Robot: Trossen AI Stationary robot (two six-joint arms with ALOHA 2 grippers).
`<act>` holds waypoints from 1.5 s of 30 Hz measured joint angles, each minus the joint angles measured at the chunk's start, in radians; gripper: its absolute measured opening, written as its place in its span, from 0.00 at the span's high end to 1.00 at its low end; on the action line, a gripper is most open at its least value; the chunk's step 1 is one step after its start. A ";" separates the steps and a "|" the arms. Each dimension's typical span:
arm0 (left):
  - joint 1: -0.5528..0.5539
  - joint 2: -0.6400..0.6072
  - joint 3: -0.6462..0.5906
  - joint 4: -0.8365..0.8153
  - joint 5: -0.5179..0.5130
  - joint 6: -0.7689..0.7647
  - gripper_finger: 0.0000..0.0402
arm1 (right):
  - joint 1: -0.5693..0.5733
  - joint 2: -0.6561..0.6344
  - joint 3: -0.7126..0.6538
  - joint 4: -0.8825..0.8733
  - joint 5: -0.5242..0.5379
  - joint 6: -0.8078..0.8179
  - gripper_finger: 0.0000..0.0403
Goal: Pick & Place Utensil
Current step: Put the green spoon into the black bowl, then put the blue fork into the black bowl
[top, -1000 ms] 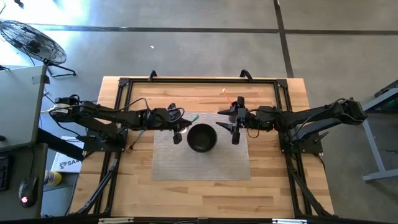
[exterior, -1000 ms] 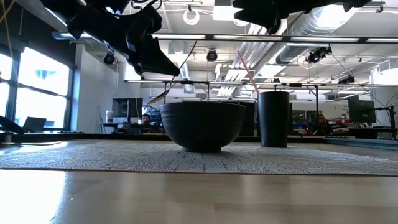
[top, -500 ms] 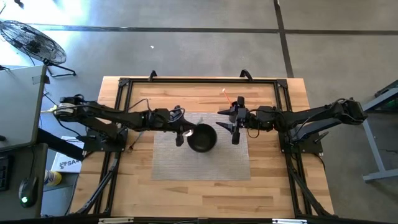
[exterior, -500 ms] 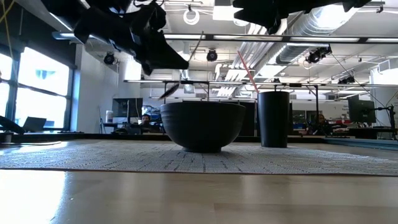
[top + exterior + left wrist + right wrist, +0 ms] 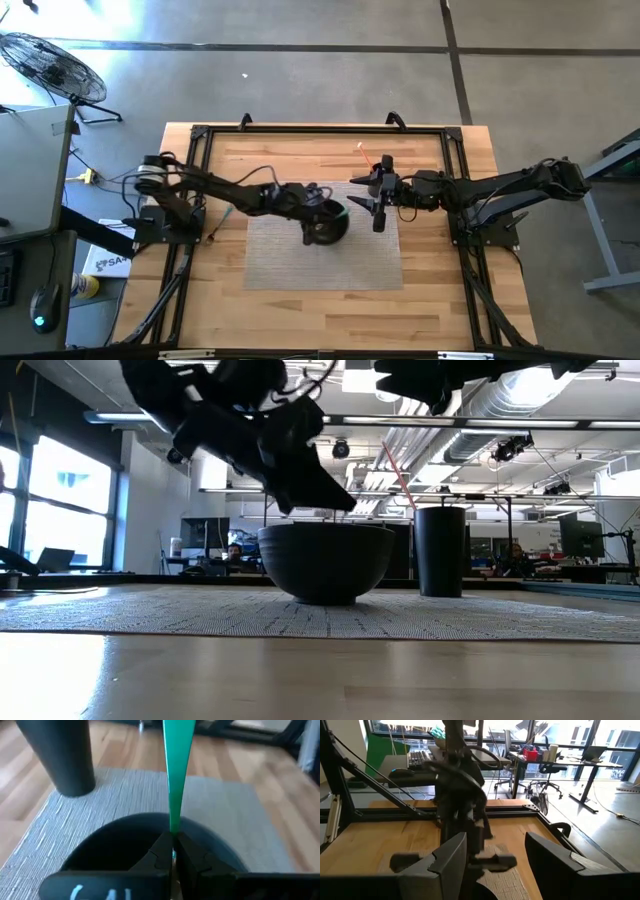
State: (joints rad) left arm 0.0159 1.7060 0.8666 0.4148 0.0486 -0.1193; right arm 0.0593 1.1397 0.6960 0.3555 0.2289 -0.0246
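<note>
Your left gripper has its fingers pressed together on a green utensil, pinching its narrow end right at the fingertips; the flat green handle runs straight out ahead of the fingers in the left wrist view. That gripper hangs over the black bowl, just above its rim, with the arm reaching in from the left side of the table. From overhead you see only a short green bit of the utensil at the bowl's edge, the rest hidden under the gripper. In the low view the dark wrist body sits tilted above the bowl's near-left rim, not touching it as far as you can tell.

The bowl stands upright on the grey woven mat, towards the mat's far edge. Beyond it, on the mat near its far corner on the right, a tall dark cylinder cup stands upright, with a thin red stick leaning out of its top.

Your right gripper waits beside the bowl on its right, raised above the mat, well clear of the bowl and holding nothing; its two fingers stand spread with a clear gap between them. Through that gap you can see the left arm across the wooden table. A fan stands on the floor off the table's far left corner
</note>
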 joint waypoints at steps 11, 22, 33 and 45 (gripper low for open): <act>-0.004 0.073 0.038 -0.032 -0.011 0.014 0.99 | 0.000 0.000 0.000 -0.010 0.000 -0.001 0.51; -0.003 0.073 0.038 -0.042 -0.017 0.011 0.92 | 0.000 0.000 0.000 -0.016 0.000 -0.001 0.51; -0.003 0.073 0.038 -0.039 -0.016 0.010 0.87 | 0.000 0.000 0.000 -0.016 0.000 -0.001 0.51; -0.004 -0.135 0.037 -0.310 -0.008 0.011 0.87 | 0.000 0.000 0.000 -0.022 0.000 -0.001 0.51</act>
State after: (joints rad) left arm 0.0123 1.5707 0.9039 0.1053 0.0401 -0.1085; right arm 0.0593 1.1397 0.6960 0.3331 0.2288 -0.0254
